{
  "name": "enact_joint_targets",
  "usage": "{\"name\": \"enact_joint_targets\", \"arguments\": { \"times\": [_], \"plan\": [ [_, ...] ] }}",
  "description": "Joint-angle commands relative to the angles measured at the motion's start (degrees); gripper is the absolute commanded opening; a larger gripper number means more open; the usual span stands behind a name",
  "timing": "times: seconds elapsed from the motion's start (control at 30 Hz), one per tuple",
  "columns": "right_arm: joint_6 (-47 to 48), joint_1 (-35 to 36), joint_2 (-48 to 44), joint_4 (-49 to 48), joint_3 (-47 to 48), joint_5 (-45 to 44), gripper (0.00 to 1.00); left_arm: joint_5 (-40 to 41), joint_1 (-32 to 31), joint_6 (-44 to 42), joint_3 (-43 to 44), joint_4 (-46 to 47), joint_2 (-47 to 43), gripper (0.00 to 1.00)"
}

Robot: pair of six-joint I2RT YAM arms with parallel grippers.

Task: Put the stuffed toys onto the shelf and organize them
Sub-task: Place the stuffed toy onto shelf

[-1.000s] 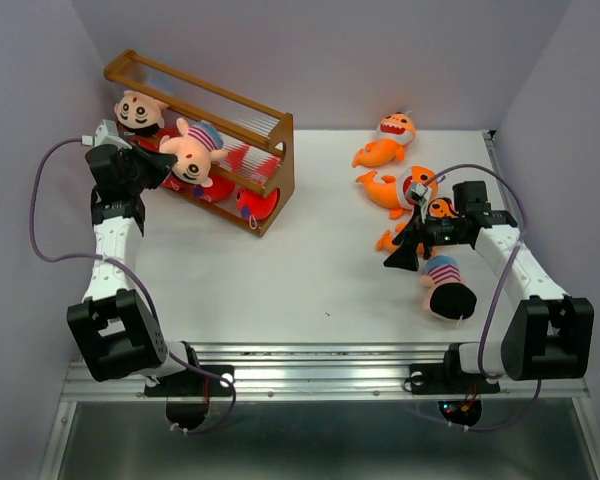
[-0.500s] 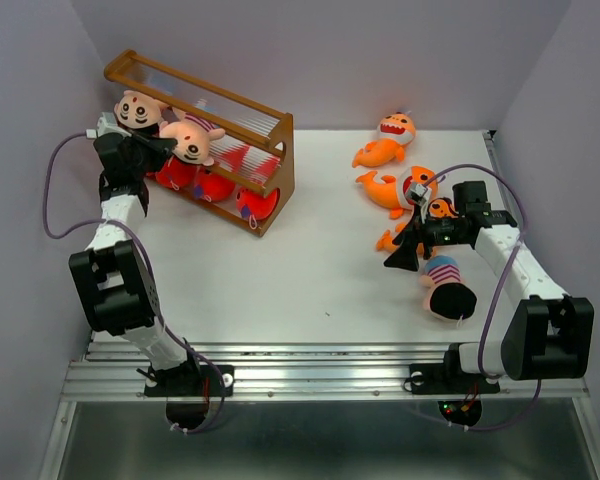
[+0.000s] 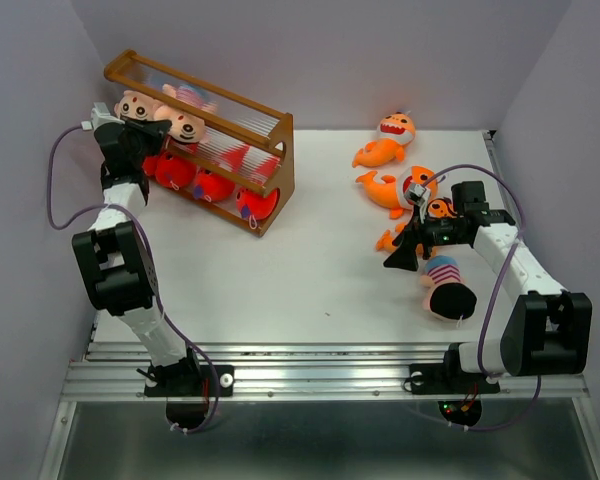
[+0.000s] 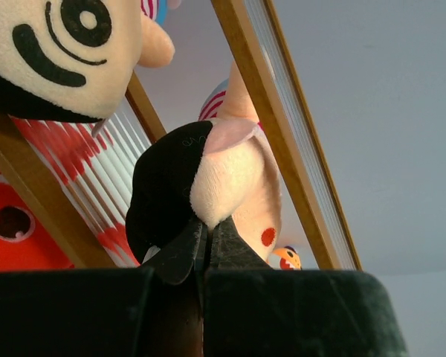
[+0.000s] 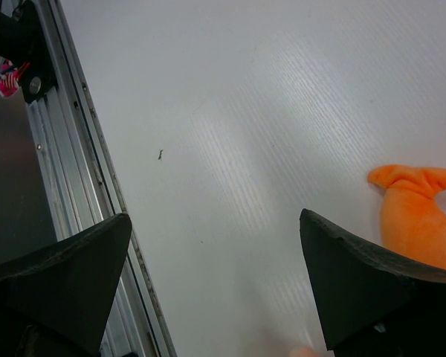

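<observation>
The brown shelf stands at the back left. My left gripper is shut on the head of a black-haired boy toy and holds it against the shelf's upper tiers. In the left wrist view the shut gripper pinches that toy between the wooden rails. A second boy toy sits at the shelf's left end. Red sharks fill the bottom tier. My right gripper is open and empty, and in the right wrist view it hangs over bare table beside an orange shark.
Three orange sharks lie at the right of the table. A striped boy toy lies under my right arm. The metal rail runs along the near edge. Grey walls close in on both sides.
My left gripper has carried the boy toy back from in front of the shelf into its upper tiers. The right arm has not moved.
</observation>
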State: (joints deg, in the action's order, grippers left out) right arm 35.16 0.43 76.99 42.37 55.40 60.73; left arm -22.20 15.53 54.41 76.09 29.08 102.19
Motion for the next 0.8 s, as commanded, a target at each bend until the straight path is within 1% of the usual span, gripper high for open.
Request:
{"name": "enact_joint_targets", "arguments": {
  "times": [0.0, 0.27, 0.37, 0.43, 0.47, 0.57, 0.63, 0.7, 0.77],
  "plan": [
    [1.14, -0.07, 0.18, -1.68, 0.33, 0.09, 1.00, 0.49, 0.29, 1.84, 3.71, 5.20, 0.99, 0.00],
    [1.14, -0.07, 0.35, -1.59, 0.42, -0.08, 1.00, 0.92, 0.38, 1.75, 3.71, 4.32, 3.28, 0.00],
    [1.23, -0.07, 0.35, -1.59, 0.41, -0.08, 1.00, 1.45, 0.38, 1.31, 2.66, 3.97, 2.93, 0.04],
    [1.23, -0.07, 0.35, -1.59, 0.41, -0.09, 1.00, 1.72, 0.38, 1.05, 2.13, 3.53, 2.75, 0.10],
    [1.23, -0.07, 0.44, -1.59, 0.41, -0.08, 1.00, 1.72, 0.38, 0.96, 1.95, 3.35, 2.66, 0.15],
    [1.23, -0.07, 0.44, -1.68, 0.50, -0.17, 1.00, 1.89, 0.38, 0.87, 1.86, 2.91, 2.22, 0.26],
    [1.32, -0.07, 0.35, -1.59, 0.50, -0.35, 1.00, 2.24, 0.38, 0.96, 1.86, 2.74, 1.61, 0.29],
    [1.32, -0.07, 0.35, -1.68, 0.50, -0.44, 1.00, 2.07, 0.38, 0.96, 2.13, 2.56, 1.43, 0.36],
    [1.23, -0.07, 0.27, -1.59, 0.50, -0.35, 1.00, 1.81, 0.38, 0.61, 2.48, 2.12, 1.26, 0.40]
  ]
}}
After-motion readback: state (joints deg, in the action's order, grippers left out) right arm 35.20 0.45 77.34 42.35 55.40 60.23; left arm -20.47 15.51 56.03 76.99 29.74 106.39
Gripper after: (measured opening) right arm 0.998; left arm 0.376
